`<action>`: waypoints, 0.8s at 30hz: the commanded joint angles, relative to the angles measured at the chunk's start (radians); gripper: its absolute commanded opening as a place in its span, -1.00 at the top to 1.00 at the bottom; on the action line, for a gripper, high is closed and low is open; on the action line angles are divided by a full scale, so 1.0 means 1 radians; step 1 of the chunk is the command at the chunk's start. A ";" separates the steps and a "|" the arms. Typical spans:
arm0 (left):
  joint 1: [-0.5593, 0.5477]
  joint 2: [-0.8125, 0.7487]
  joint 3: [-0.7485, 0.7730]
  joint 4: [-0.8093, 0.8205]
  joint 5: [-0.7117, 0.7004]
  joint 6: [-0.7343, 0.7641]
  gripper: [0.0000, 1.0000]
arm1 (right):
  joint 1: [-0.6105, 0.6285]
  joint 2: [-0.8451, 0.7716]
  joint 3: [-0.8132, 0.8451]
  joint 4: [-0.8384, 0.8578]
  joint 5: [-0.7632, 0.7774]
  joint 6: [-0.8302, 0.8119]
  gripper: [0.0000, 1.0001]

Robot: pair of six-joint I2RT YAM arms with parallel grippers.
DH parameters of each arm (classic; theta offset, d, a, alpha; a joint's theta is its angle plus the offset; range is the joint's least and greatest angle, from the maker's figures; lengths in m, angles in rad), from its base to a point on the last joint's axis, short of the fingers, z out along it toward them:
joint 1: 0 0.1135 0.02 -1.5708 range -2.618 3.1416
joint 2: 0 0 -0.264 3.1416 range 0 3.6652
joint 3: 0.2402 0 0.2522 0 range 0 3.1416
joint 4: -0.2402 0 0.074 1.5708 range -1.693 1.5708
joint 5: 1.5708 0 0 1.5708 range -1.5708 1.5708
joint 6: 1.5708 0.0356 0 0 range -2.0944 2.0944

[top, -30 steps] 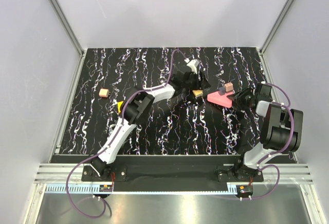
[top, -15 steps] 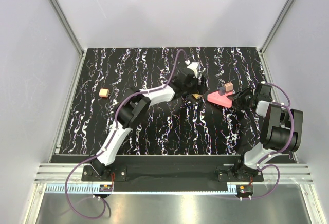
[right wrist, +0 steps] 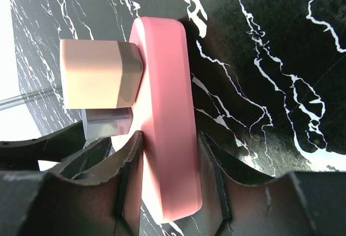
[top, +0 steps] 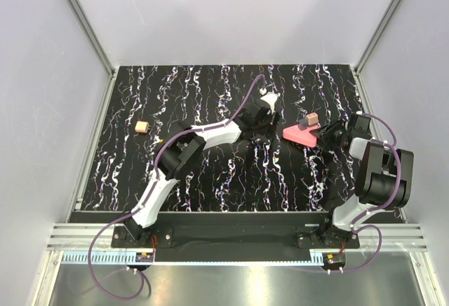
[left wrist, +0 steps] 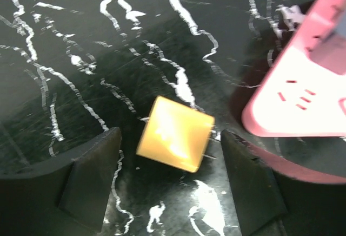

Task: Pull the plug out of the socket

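So, the pink socket [right wrist: 165, 111] is pinched edge-on by the right gripper [right wrist: 168, 150] — clamped on it, a finger pressed against each flat side. A beige plug [right wrist: 97, 73] sits plugged into the socket's face, with a grey plug [right wrist: 108, 121] just beside it on the same face. The yellow plug [left wrist: 175, 134] lies loose on the table [left wrist: 81, 41] just beside the socket's rounded edge, not in it. The left gripper [left wrist: 170, 163] hangs over it, spread wide and touching nothing. My guess on handling: these plugs are small hard plastic blocks, light and stiff, with smooth, slightly slippery sides — best taken by two opposite flat sides close to the socket and pulled straight out, since the socket looks light enough to lift along. No brand or writing readable anywhere, only bare slot holes on the socket's face
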 commanded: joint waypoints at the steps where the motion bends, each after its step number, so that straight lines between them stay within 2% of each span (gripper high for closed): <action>1: 0.006 -0.062 0.001 0.012 -0.046 0.038 -0.47 | 0.017 0.035 -0.050 -0.170 0.117 -0.077 1.00; 3: 0.006 -0.058 0.007 0.012 -0.068 0.044 -0.38 | 0.017 0.034 -0.050 -0.169 0.119 -0.077 1.00; 7: 0.009 -0.081 -0.020 -0.004 -0.106 0.041 0.09 | 0.017 0.035 -0.050 -0.167 0.117 -0.075 1.00; 10: 0.007 -0.106 -0.074 0.031 -0.138 0.024 0.15 | 0.017 0.034 -0.052 -0.167 0.117 -0.075 1.00; 12: 0.013 -0.117 -0.100 0.032 -0.178 0.000 0.25 | 0.017 0.034 -0.052 -0.167 0.117 -0.075 1.00; 13: 0.015 -0.132 -0.112 0.026 -0.201 -0.014 0.33 | 0.017 0.034 -0.052 -0.167 0.119 -0.075 1.00; 14: 0.023 -0.141 -0.126 0.024 -0.227 -0.043 0.51 | 0.017 0.034 -0.052 -0.167 0.119 -0.075 1.00; 17: 0.050 -0.187 -0.213 0.025 -0.310 -0.097 0.48 | 0.017 0.034 -0.052 -0.165 0.120 -0.077 1.00; 18: 0.059 -0.213 -0.259 0.036 -0.339 -0.135 0.71 | 0.017 0.034 -0.052 -0.165 0.120 -0.075 1.00; 19: 0.067 -0.229 -0.279 0.039 -0.357 -0.155 0.85 | 0.017 0.034 -0.052 -0.165 0.120 -0.074 1.00; 20: 0.078 -0.241 -0.299 0.042 -0.379 -0.187 0.90 | 0.017 0.032 -0.052 -0.165 0.119 -0.075 1.00; 23: 0.079 -0.266 -0.338 0.059 -0.449 -0.201 0.74 | 0.017 0.034 -0.052 -0.165 0.120 -0.075 1.00; 24: 0.079 -0.266 -0.345 0.062 -0.477 -0.206 0.61 | 0.017 0.032 -0.052 -0.164 0.119 -0.075 1.00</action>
